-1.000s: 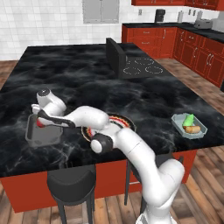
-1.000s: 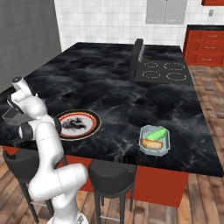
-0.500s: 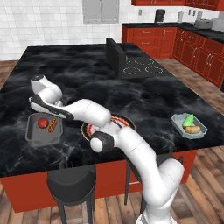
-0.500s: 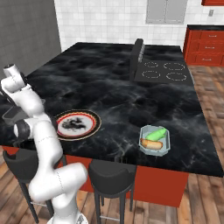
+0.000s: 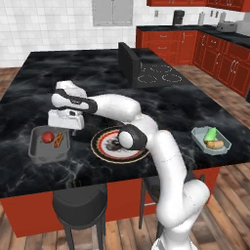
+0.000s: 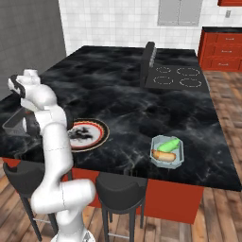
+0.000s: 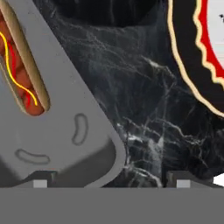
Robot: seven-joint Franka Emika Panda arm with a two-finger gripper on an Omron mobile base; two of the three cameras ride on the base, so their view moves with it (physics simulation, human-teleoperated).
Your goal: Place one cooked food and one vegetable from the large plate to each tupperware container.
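The grey tupperware container [image 5: 38, 152] sits at the counter's left front and holds a red tomato [image 5: 47, 137] and a hot dog [image 5: 58, 139]. My gripper [image 5: 66, 127] hangs open just above the container's right rim with nothing between its fingers. In the hand view the gripper [image 7: 111, 183] straddles the corner of the grey container [image 7: 65, 144], with the hot dog [image 7: 22, 65] at the upper left. The large plate [image 5: 100, 138] with its red rim lies right of the gripper. The pale tupperware container [image 5: 197, 138] at the far right holds a green vegetable [image 5: 210, 133] and a hot dog [image 5: 215, 144].
A black cooktop [image 5: 158, 74] with a dark upright panel [image 5: 127, 63] stands at the back of the island. Two black stools [image 5: 80, 207] stand under the front edge. Red cabinets [image 5: 219, 58] line the right wall.
The gripper has opened, leaving the hot dog in the grey container beside the tomato. The hand has then risen and shifted right toward the plate.
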